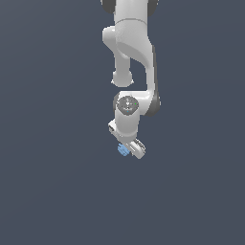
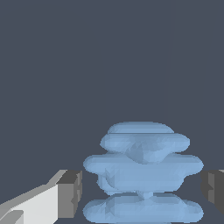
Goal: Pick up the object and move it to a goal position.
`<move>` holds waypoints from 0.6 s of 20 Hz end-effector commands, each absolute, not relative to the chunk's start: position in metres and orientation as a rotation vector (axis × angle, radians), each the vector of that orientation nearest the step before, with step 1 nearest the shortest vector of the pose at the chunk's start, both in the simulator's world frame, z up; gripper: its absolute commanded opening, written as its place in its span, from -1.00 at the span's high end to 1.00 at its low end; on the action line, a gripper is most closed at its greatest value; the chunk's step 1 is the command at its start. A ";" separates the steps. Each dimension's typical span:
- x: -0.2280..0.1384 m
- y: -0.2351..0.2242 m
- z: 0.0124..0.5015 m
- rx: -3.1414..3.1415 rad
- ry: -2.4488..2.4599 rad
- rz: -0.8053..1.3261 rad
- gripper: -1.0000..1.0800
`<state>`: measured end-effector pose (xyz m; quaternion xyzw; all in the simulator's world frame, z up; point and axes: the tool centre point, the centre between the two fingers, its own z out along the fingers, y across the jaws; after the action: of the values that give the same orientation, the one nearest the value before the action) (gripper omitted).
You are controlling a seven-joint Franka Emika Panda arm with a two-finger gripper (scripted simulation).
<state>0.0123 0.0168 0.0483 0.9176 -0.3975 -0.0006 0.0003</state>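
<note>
Wrist view shows the object point(image 2: 143, 173), a light-blue ribbed piece built like stacked discs, sitting in the gap between the two jaws. Its widest discs lie nearest the camera and it narrows toward the far end. One dark finger pad point(image 2: 70, 192) stands just beside one flank of the widest disc, with a thin strip of background showing between them; the other pad point(image 2: 214, 189) stands just beside the opposite flank, with no gap showing. The gripper point(image 2: 142, 192) thus brackets the object with jaws spread and neither pad pressing on it.

From the exterior view, the object point(image 1: 122, 150) appears as a small blue speck at the gripper point(image 1: 130, 149), at the tip of the white arm point(image 1: 133, 57) reaching down over a plain dark surface point(image 1: 48, 182).
</note>
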 end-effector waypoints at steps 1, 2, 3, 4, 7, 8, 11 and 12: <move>0.013 0.017 0.041 2.882 -1.250 0.000 -0.92; 0.013 0.017 0.040 2.882 -1.250 0.000 -0.92; 0.014 0.017 0.039 2.882 -1.250 0.000 -0.92; 0.014 0.017 0.039 2.882 -1.250 0.000 -0.92; 0.014 0.017 0.039 2.882 -1.250 0.000 1.00; 0.014 0.017 0.039 2.882 -1.250 0.000 1.00; 0.014 0.017 0.039 2.882 -1.250 0.000 1.00; 0.014 0.017 0.039 2.882 -1.250 0.000 1.00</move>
<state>0.0142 0.0172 0.0402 0.9175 -0.3977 0.0007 -0.0004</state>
